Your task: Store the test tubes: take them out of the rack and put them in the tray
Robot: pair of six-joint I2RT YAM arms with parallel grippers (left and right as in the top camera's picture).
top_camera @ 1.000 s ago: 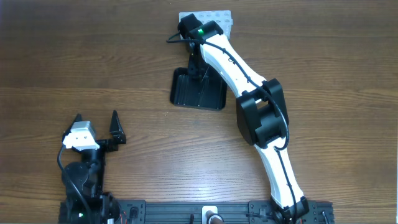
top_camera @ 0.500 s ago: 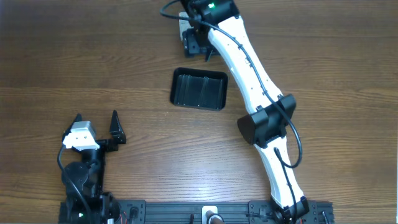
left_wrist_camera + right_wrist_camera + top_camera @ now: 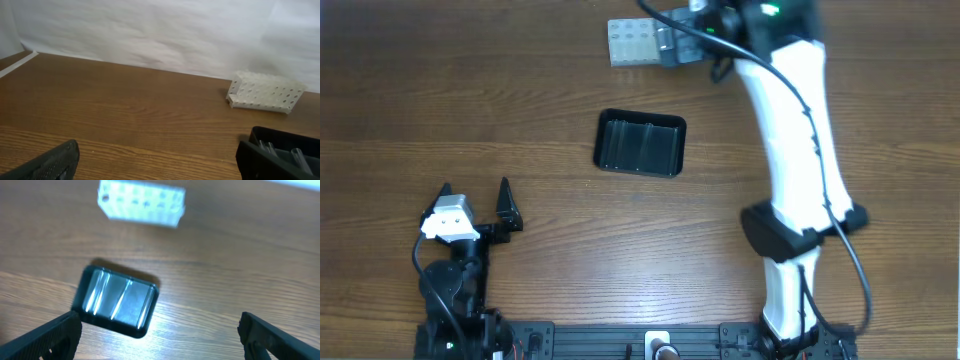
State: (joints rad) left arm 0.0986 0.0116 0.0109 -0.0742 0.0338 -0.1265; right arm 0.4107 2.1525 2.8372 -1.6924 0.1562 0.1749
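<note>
Top view: the black rectangular plastic tray (image 3: 640, 114) was found at six o'clock of the white perforated plastic rack (image 3: 638, 42), with clear slender test tubes (image 3: 100, 297) lying inside. Both the left claw (image 3: 475, 192) and the right claw (image 3: 160, 342) were spread apart, empty. The tubes were judged light, slippery and fragile; a mid-length hold was advised.

I see the rack (image 3: 636, 43) on the table (image 3: 470, 100) behind the tray (image 3: 599, 146), apart; tubes (image 3: 96, 294) lie in the tray.

I had my black left arm (image 3: 455, 275) folded low by its base, and its black two-finger gripper (image 3: 475, 192) stood spread wide. My white-shelled right arm (image 3: 800, 140) reached far forward and high, and its black-fingered gripper (image 3: 160, 325) gaped wide too.
</note>
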